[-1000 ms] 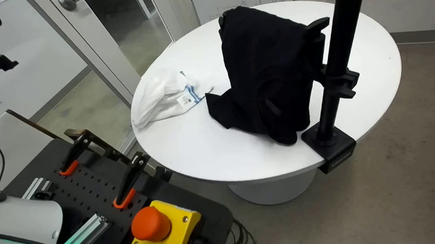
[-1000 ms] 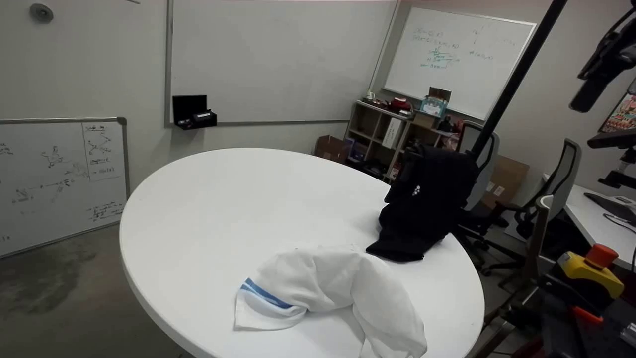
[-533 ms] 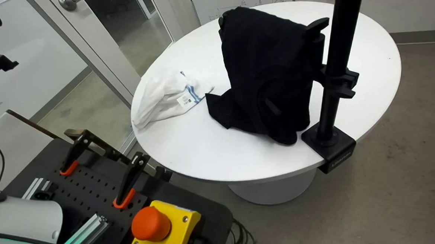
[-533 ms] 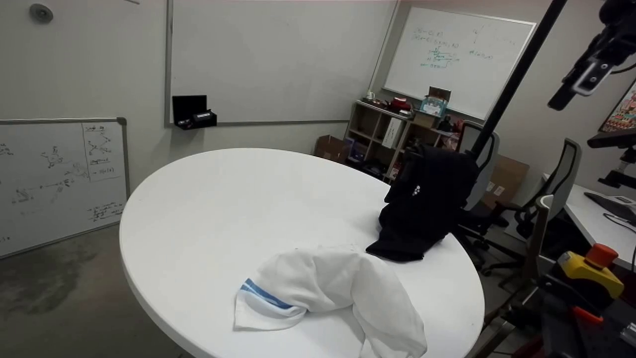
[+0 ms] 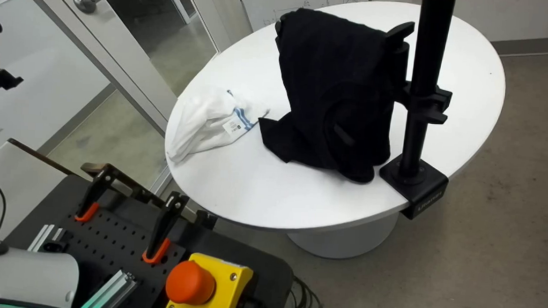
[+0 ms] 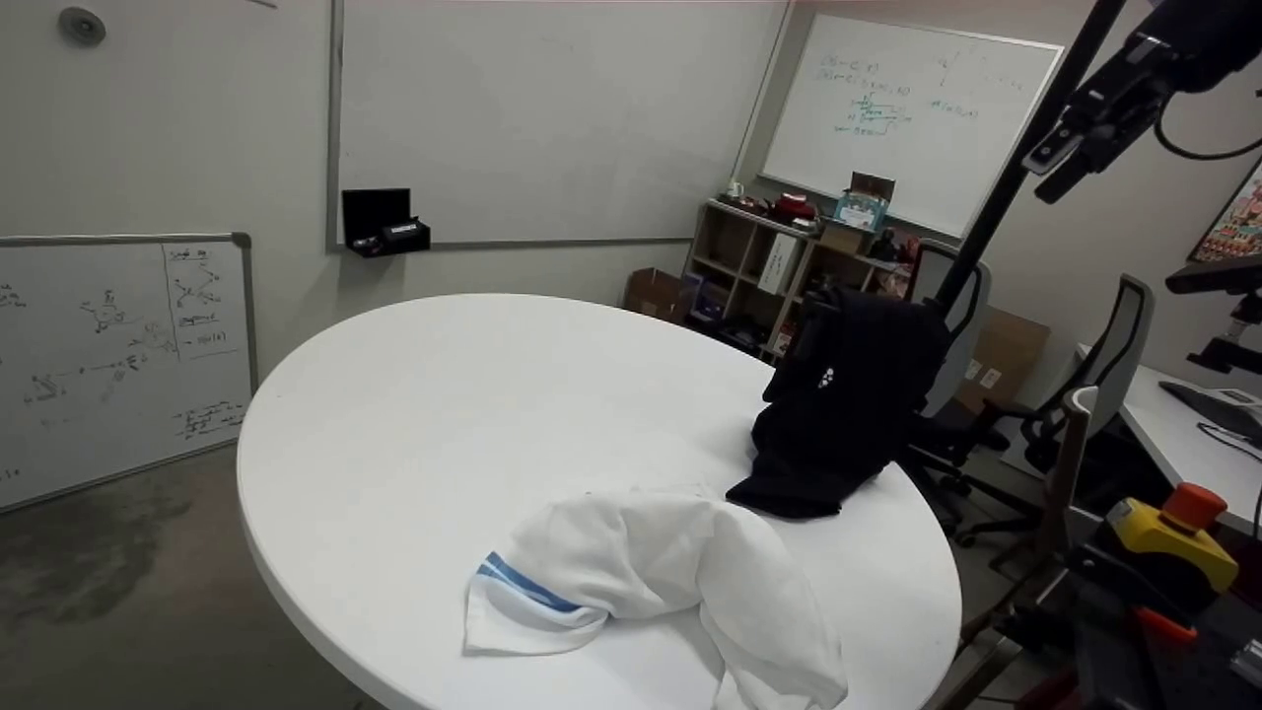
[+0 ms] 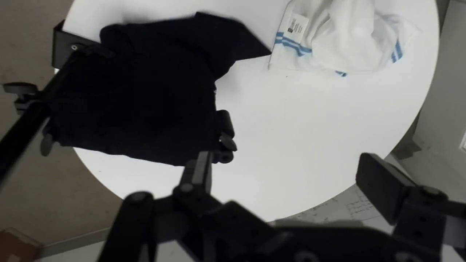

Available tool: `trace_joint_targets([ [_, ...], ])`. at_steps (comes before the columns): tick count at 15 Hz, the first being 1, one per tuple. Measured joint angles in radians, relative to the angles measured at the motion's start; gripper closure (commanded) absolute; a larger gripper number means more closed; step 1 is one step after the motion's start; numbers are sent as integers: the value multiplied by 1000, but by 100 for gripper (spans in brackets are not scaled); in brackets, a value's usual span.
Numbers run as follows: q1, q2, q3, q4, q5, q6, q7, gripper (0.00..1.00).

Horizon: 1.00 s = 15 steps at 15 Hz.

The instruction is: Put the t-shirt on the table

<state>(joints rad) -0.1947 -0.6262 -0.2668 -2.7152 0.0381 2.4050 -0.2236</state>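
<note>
Evidently, the task is at its start. The black T-shirt (image 5: 338, 91) hangs over a bracket (image 5: 401, 62) on the black pole (image 5: 428, 44) clamped to the edge of the round white table (image 5: 253, 190), its lower end seeming to rest on it. The gripper (image 7: 285, 167) is empty, its fingers (image 7: 380, 185) spread wide, high above and apart from the shirt. Grasping, lifting it clear and laying it down all appear left to do. Just beside the shirt lies a blue-striped white towel (image 6: 631, 552).

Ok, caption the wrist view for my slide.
Past the open gripper: black shirt hung on a stand, white cloth crumpled on the table.
</note>
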Motion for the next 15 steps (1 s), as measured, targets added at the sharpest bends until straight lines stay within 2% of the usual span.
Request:
trace_joint_targets([
  [4, -41, 126, -3, 36, 14, 100, 118, 0],
  [9, -48, 296, -1, 87, 41, 254, 249, 0],
  [15, -75, 504, 2, 192, 46, 315, 420, 0],
])
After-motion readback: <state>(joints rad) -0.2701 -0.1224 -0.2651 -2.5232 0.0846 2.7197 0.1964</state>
